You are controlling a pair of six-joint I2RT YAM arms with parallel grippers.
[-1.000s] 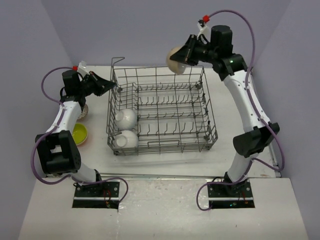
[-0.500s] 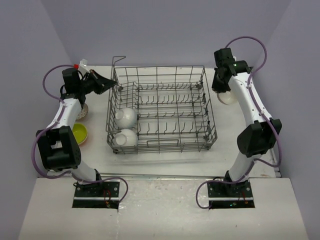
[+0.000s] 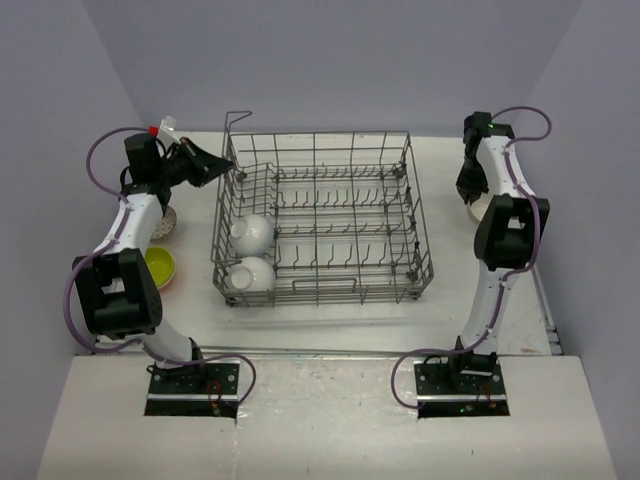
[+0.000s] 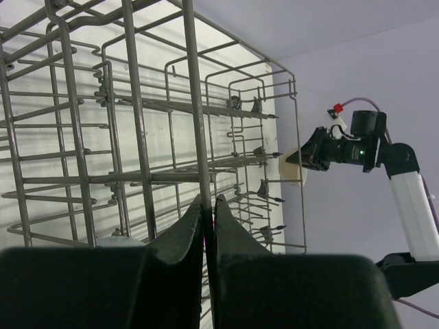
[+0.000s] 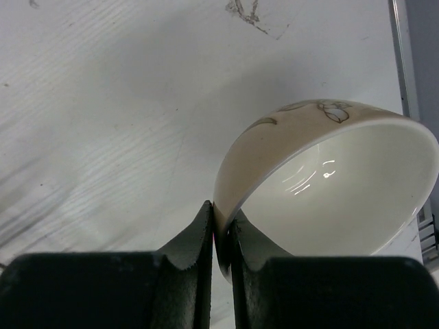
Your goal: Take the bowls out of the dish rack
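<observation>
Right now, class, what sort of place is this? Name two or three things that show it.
Probably a robot test bench, not a kitchen: a large grey metal wire dish rack sits on a white table between plain lilac walls, with two black-and-white robot arms bolted at its near edge.

Grey wire dish rack, two white bowls at its left end, cream bowl outside, rightward

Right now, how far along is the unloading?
Done: a yellow bowl on the table left of the rack, another dish beside it. In hand: the right pincer grips a cream bowl by its rim, outside the rack. To go: two white bowls inside; the left pincer clamps a rack wire.
</observation>
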